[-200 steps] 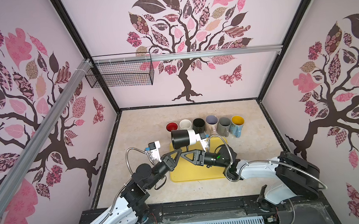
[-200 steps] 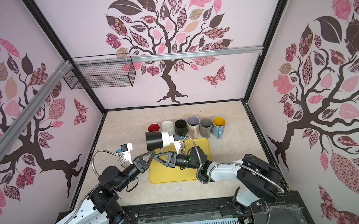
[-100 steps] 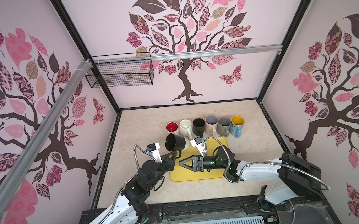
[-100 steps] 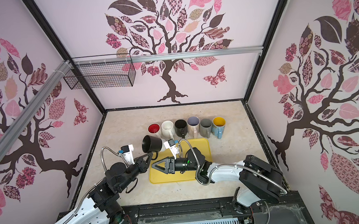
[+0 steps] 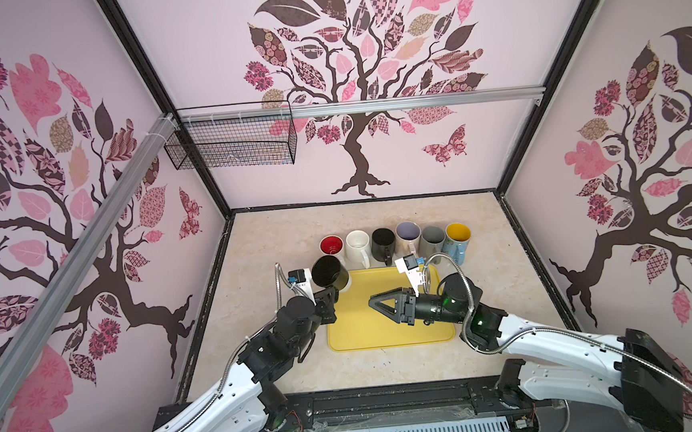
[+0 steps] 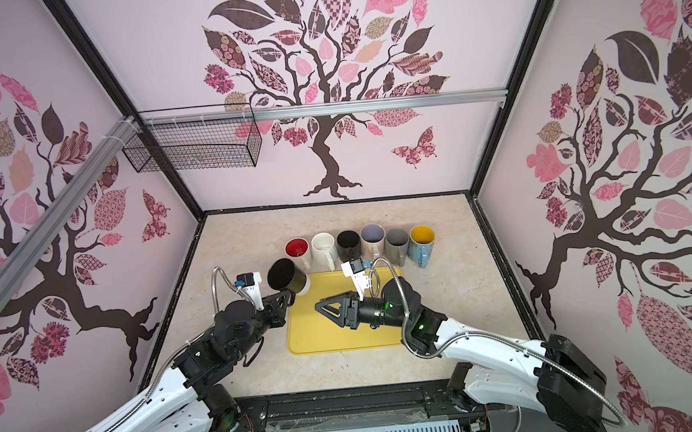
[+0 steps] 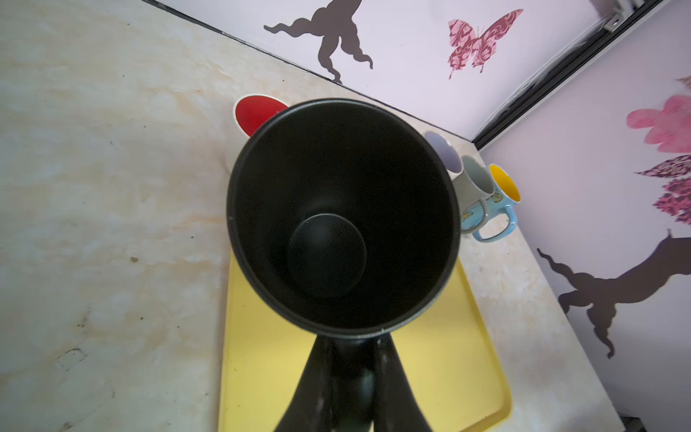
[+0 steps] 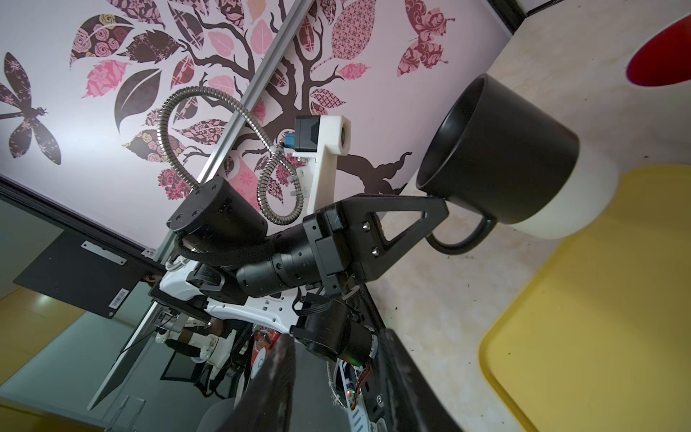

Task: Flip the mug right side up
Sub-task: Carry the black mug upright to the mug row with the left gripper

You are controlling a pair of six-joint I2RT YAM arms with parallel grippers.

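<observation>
A pale marbled bench [image 5: 271, 247] carries a yellow tray [image 5: 361, 337] and, just behind it, a row of six upright mugs [image 5: 383, 241].

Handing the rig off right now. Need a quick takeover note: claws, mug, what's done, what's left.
Left claw: shut on the handle of the black ceramic mug with a white base, held up near the far left corner of the yellow plastic tray.
Right claw: open, empty, over the tray.
Done: the mug's mouth faces up, though tilted.
Left: level it, set it down upright, release. The six other upright mugs stand in a row behind the tray, so mind them.
</observation>
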